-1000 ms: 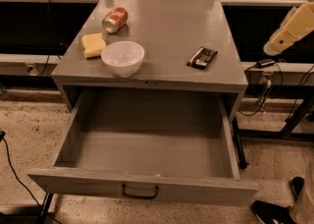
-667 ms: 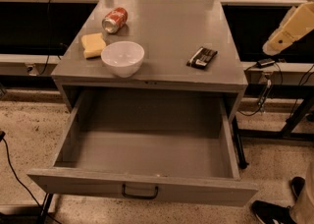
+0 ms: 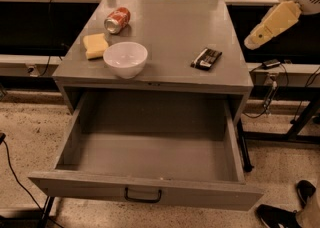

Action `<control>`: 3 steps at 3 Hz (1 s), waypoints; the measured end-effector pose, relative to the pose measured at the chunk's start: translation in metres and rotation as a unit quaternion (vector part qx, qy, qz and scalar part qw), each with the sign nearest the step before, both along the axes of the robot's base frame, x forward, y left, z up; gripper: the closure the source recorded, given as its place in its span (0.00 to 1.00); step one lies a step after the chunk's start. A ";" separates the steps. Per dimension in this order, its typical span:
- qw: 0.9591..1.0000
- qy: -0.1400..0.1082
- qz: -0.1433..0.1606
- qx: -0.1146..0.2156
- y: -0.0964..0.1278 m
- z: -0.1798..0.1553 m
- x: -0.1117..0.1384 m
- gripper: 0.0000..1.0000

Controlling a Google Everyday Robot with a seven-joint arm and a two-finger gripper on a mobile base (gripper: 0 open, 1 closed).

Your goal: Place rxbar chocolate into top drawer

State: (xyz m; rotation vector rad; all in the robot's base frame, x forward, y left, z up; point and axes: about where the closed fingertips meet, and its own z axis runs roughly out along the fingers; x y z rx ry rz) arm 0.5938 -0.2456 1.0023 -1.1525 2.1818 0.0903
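The gripper (image 3: 260,33) hangs off the cabinet's right side, apart from the chocolate bar (image 3: 206,58); I cannot tell whether it is open or closed. The bar lies on the cabinet top (image 3: 175,32) near the right edge, probably within easy reach. Below, the drawer (image 3: 150,192) stands pulled out, ready to receive it. A bowl (image 3: 125,58), sponge (image 3: 95,45) and can (image 3: 117,20) sit to the left, above a speckled floor (image 3: 30,127).

With the pincer (image 3: 253,39) off to the right, bare tabletop (image 3: 170,34) surrounds the rxbar chocolate (image 3: 206,58); the top drawer (image 3: 205,196) gapes open.

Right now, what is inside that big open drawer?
The top drawer shows only its bare grey floor; its front panel hides the nearest strip. The rxbar chocolate lies on the cabinet top, and the hand hangs beyond its right edge.
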 end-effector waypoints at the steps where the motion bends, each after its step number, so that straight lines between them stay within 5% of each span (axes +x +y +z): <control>1: 1.000 0.020 -0.008 0.020 0.019 -0.022 0.023 0.00; 2: 0.998 0.036 -0.032 0.051 0.026 -0.045 0.041 0.00; 3: 0.995 0.024 -0.030 0.093 0.039 -0.064 0.044 0.00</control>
